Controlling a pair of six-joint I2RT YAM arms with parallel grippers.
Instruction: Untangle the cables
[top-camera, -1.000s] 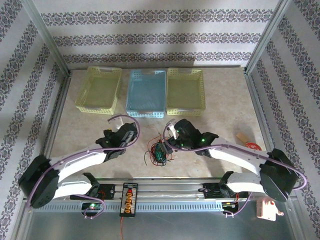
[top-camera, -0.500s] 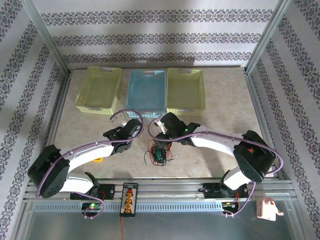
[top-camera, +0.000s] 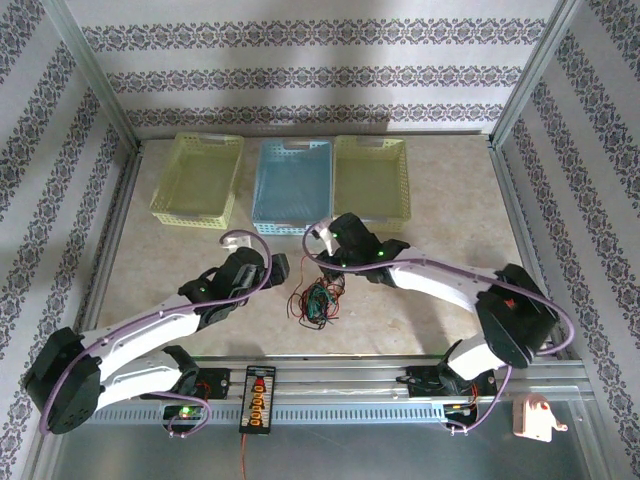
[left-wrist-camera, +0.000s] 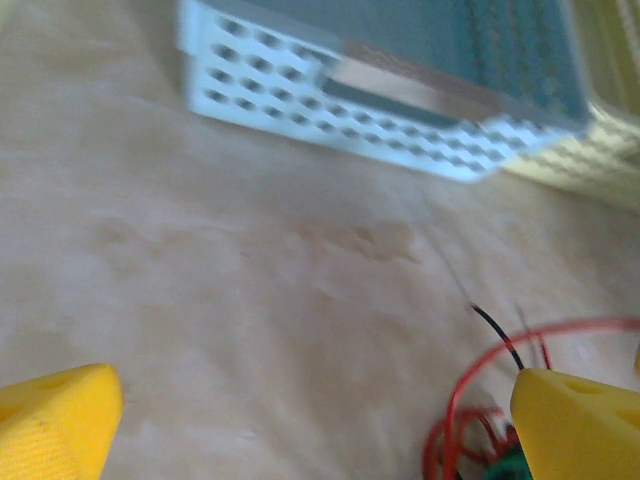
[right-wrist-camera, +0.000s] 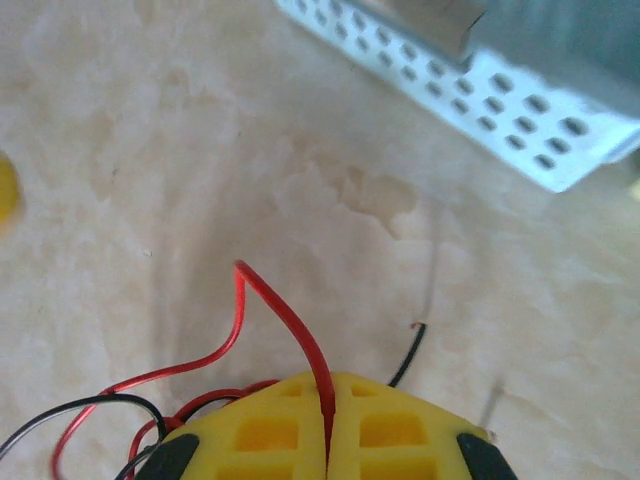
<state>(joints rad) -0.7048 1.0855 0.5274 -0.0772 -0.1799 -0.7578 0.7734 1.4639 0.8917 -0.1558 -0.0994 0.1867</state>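
Observation:
The cables (top-camera: 316, 300) lie as a tangle of thin red, green and black wires on the table between the two arms. My right gripper (top-camera: 327, 272) hangs over the tangle's far edge. In the right wrist view its yellow fingers (right-wrist-camera: 262, 428) are shut on a red cable (right-wrist-camera: 290, 318) that rises in a sharp bend from the seam between them. A black cable end (right-wrist-camera: 408, 358) lies just to their right. My left gripper (top-camera: 281, 265) is open just left of the tangle. Its right finger (left-wrist-camera: 578, 425) sits over the red loops (left-wrist-camera: 470, 385), with nothing between its fingers.
Three baskets stand in a row at the back: yellow-green (top-camera: 197, 218), blue (top-camera: 290, 228) and yellow (top-camera: 371, 226). The blue basket (left-wrist-camera: 330, 95) is close ahead of both grippers. A small black device (top-camera: 258, 397) with a red lead sits on the near rail.
My right gripper has closed on the red cable after moving left and towards the baskets. The left arm has shifted nearer the tangle, its gripper still open.

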